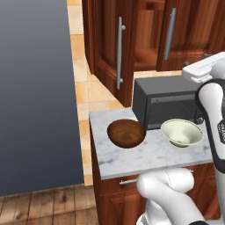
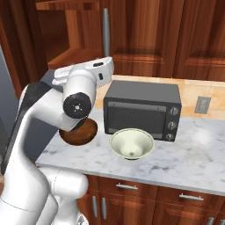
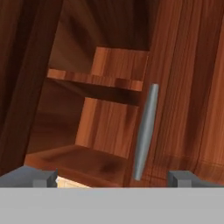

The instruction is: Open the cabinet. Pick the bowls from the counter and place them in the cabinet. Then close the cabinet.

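Pincer (image 3: 112, 179) spread wide, empty, facing the cabinet (image 3: 105, 131) interior and handle (image 3: 145, 131).

Before you, a dark grey microwave (image 2: 142, 110) stands against a tan tiled wall (image 1: 96, 91), its three round knobs (image 2: 173, 117) stacked at the right of its door. A pale wall outlet (image 2: 202, 104) sits just right of it. At far left you see a tall grey panel (image 1: 35, 96) rising from a wood-plank floor (image 1: 44, 206).
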